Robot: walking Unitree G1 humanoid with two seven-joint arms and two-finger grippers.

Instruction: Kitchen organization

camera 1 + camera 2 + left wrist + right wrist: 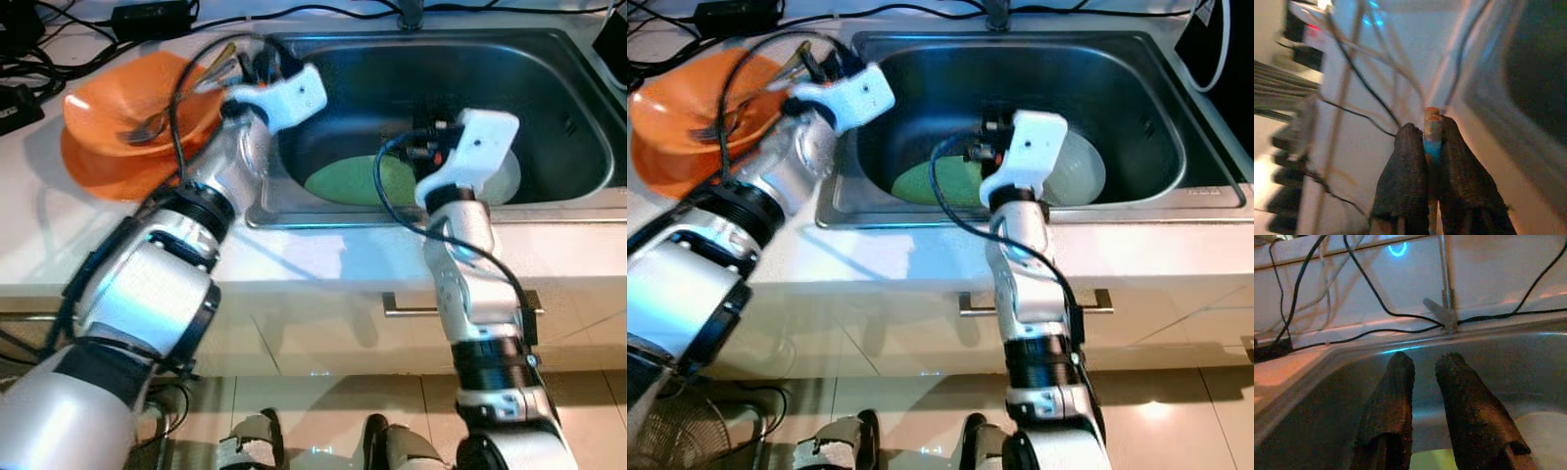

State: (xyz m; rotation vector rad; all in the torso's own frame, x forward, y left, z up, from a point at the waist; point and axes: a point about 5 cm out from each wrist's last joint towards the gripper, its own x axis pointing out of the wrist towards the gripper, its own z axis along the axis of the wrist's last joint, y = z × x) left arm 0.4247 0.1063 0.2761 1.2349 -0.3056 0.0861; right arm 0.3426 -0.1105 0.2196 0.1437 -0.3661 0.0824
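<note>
The left gripper is clamped on a thin utensil handle, orange at the tip with a blue band below it, pinched between the two black fingers. In the head views this gripper sits at the sink's back left corner, just over the rim where the steel sink meets the white countertop. What kind of utensil it holds cannot be told.

The right gripper hangs above the sink with its fingers a narrow gap apart and nothing between them, pointing toward the back wall of the sink and the faucet stem. Its white wrist housing is above the middle of the basin.

On the sink floor lies a green plate, and just beside it, toward the sink's right side, a pale white plate, partly hidden by the right wrist.

Left of the sink, on the countertop, stand stacked orange bowls; a metal fork lies in the top one, and more utensil handles rise at its edge nearest the sink. Black cables and a black power adapter lie along the counter behind the sink and bowls. Below the sink, a drawer handle runs across the cabinet front.
</note>
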